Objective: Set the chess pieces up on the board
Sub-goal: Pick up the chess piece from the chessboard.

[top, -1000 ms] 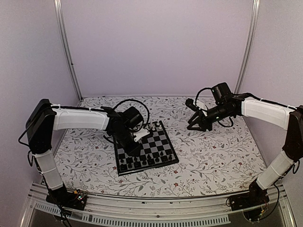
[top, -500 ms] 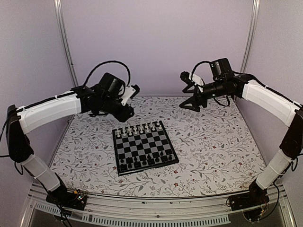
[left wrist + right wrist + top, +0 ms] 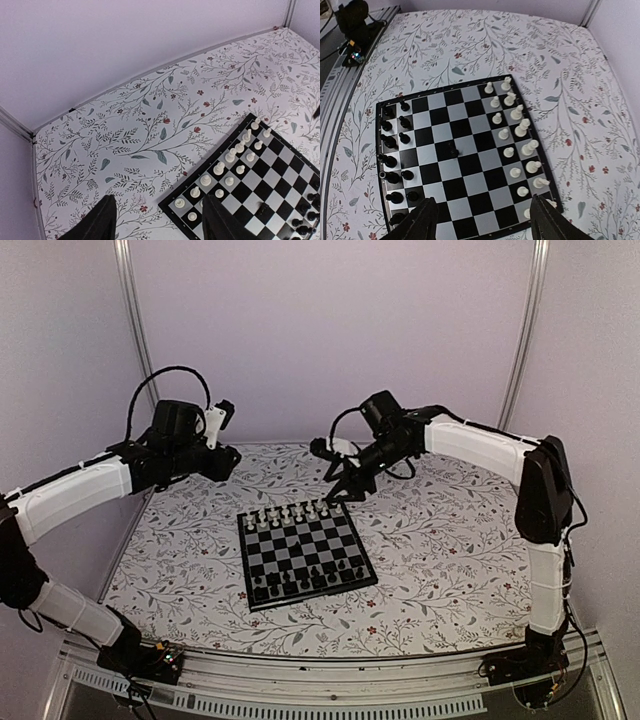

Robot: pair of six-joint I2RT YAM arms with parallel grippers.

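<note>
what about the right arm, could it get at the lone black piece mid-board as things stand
Probably yes: the right end effector hangs open above the board, and the lone black piece stands alone on bare squares with nothing between them.

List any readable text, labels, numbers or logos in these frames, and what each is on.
None readable.
The board: no letters or numbers that I can make out on its black border.
The chess pieces: no marks.
The tabletop: floral print only.
The electronics at the left arm's base: any print is too small to read.
</note>
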